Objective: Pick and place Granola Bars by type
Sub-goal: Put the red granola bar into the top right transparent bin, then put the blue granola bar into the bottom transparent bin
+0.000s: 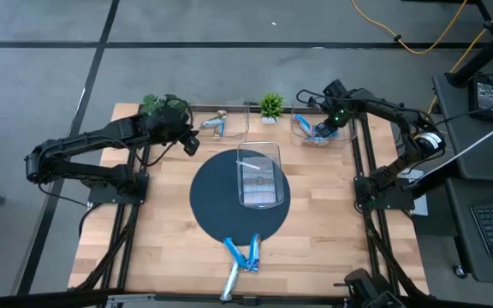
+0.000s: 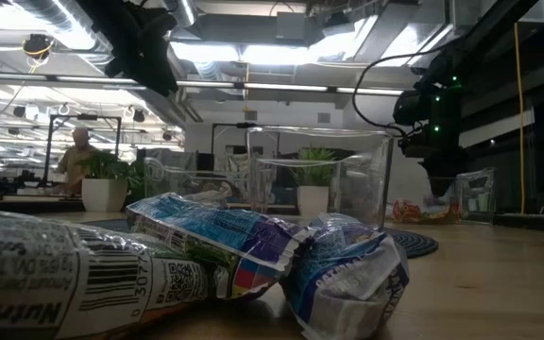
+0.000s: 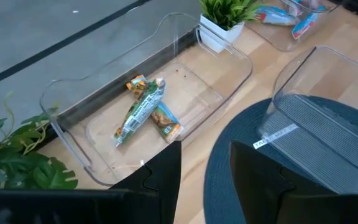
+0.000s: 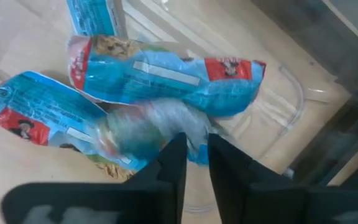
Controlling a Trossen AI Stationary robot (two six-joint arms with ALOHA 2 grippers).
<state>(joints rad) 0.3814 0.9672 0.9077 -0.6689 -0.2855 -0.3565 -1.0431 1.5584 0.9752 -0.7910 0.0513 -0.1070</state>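
Observation:
My left gripper (image 3: 205,168) is open and empty, just short of the far-left clear bin (image 3: 98,81), (image 1: 229,115). Two tan-and-green bars (image 3: 143,112) lie crossed on that bin's floor. My right gripper (image 4: 194,155) (image 1: 328,128) reaches down into the far-right clear bin (image 1: 302,137), its fingers a narrow gap apart. Blue bars with red ends (image 4: 166,74) lie there, and a blurred silvery bar (image 4: 148,134) sits just off the fingertips. Three more bars (image 1: 242,255) lie at the near edge: two blue (image 2: 253,241) and a silvery one (image 2: 64,274). My right gripper stands over the end of the blurred silvery bar (image 4: 188,127) from above. Its own fingers hide the spot, so I cannot tell whether they touch the bar. The bar lies on the other bars in the bin.
A tall clear bin (image 1: 259,175) stands on a dark round mat (image 1: 208,197) at the table's middle. Small potted plants stand at the far edge: one (image 1: 271,106) between the two far bins, one (image 1: 163,106) by my left arm. Bare wood lies left and right of the mat.

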